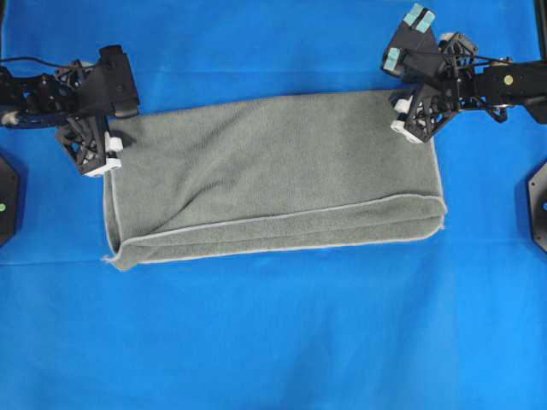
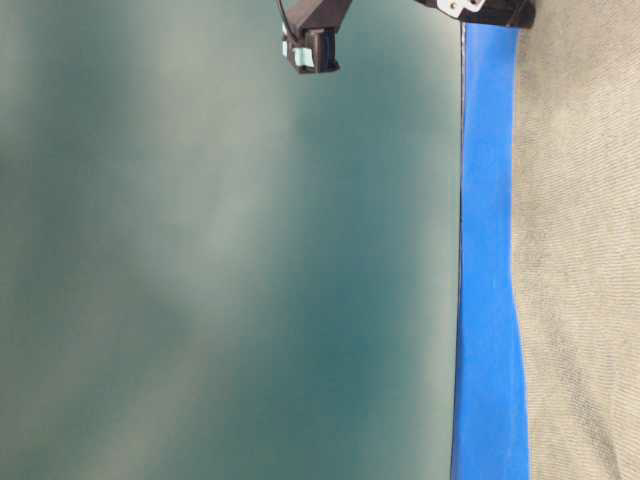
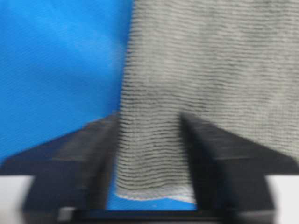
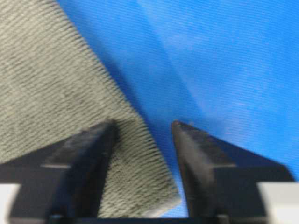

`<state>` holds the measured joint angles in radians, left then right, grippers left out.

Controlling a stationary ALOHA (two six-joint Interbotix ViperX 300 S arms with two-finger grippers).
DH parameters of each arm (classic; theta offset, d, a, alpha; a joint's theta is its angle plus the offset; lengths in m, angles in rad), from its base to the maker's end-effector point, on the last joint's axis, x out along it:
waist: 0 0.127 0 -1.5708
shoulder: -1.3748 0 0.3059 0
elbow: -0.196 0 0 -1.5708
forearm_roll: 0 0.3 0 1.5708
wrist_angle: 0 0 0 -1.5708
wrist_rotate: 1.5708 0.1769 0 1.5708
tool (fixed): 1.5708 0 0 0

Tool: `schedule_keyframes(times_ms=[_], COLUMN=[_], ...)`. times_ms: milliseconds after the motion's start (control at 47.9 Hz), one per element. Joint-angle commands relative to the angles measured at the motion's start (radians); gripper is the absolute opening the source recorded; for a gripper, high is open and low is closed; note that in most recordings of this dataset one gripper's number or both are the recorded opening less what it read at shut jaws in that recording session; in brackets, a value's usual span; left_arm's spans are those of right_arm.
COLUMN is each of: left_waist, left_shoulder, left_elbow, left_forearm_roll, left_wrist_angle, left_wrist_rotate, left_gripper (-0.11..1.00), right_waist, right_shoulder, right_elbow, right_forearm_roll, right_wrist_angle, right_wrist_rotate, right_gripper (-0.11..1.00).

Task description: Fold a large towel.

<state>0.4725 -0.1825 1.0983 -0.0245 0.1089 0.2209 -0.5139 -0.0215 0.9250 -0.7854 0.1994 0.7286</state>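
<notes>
Blue table covering (image 1: 273,342); towel (image 1: 273,179) corners between both jaws.

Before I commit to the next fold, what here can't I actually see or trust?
- Left gripper: left wrist view is motion-blurred; whether the jaws pinch the towel corner is unclear.
- Right gripper: towel corner lies between the jaws; contact unclear.
- Table-level view: mostly a blurred teal backdrop; the towel is cut off by the right edge.
- Overhead: layers under the fold are hidden.

We see a blue table cover (image 1: 273,342); the towel (image 1: 273,179) lies folded on it, between our grippers.
</notes>
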Motion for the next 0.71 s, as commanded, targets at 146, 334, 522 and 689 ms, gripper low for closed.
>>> schedule_keyframes(times_ms=[146, 334, 522, 689], left_waist=[0.008, 0.008, 0.000, -0.075], left_shoulder=[-0.012, -0.097, -0.268, -0.436], left_elbow=[-0.031, -0.084, -0.160, -0.221], left_forearm_roll=[0.002, 0.000, -0.005, -0.008], left_wrist_angle=[0.081, 0.216, 0.350, 0.410], left_wrist_rotate=[-0.003, -0.017, -0.058, -0.086], left_gripper=[0.03, 0.02, 0.02, 0.02], right_waist=[-0.002, -0.002, 0.006, 0.061], right_shoulder=[-0.032, -0.140, -0.333, -0.500], right_elbow=[0.000, -0.014, -0.017, -0.018], right_forearm_roll=[0.000, 0.011, 0.028, 0.046], right_wrist_angle=[0.017, 0.084, 0.121, 0.129], right_wrist_rotate=[-0.006, -0.008, -0.008, -0.008], right_gripper=[0.02, 0.02, 0.02, 0.02])
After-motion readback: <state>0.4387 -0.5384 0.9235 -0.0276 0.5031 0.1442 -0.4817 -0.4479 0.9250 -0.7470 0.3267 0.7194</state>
